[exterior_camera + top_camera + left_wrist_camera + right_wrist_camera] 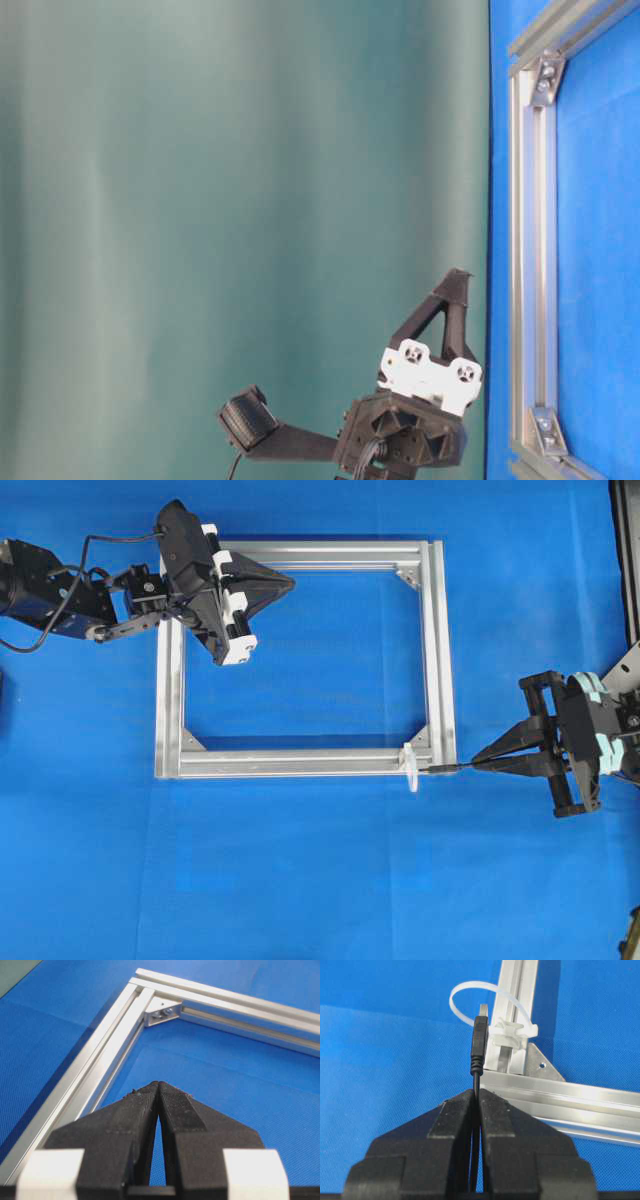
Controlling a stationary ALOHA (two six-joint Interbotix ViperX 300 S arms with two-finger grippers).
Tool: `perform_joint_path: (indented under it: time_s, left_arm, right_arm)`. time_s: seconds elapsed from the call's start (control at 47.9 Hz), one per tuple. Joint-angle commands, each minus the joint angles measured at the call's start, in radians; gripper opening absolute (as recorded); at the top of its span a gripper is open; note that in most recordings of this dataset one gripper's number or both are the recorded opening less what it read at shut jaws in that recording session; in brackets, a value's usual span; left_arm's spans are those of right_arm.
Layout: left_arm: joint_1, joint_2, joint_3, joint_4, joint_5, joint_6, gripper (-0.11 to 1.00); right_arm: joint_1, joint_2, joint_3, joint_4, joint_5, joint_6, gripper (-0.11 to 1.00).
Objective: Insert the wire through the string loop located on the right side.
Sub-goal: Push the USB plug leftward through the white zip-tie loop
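My right gripper (pixel 477 1091) is shut on the wire (pixel 479 1045), a thin black cable ending in a plug with a metallic tip that points at the string loop (pixel 470 997). The white loop stands off the aluminium frame (pixel 560 1092) at its corner, and the plug tip sits just short of it. From overhead, the right gripper (pixel 478 759) is right of the frame's lower right corner, the wire (pixel 445 767) reaching toward the string loop (pixel 412 768). My left gripper (pixel 289 582) is shut and empty above the frame's upper left part; its fingertips (pixel 159 1086) meet over blue cloth.
The rectangular aluminium frame (pixel 438 650) lies on a blue cloth, with silver corner brackets (pixel 162 1011) inside its corners. In the table-level view the left arm (pixel 425 400) stands beside the frame (pixel 528 250) before a green backdrop.
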Motion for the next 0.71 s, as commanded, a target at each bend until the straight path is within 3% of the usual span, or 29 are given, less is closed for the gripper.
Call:
perform_joint_path:
  time_s: [0.0,0.689]
  left_arm:
    - [-0.003,-0.032,-0.008,0.002,-0.008,0.000,0.00]
    - [-0.006,-0.032,-0.006,0.002,-0.008,0.000,0.00]
  right_arm:
    - [0.000,-0.005,-0.008,0.000,-0.014,0.000,-0.03]
    - [0.000,0.009,-0.014,0.000,-0.035,0.000,-0.03]
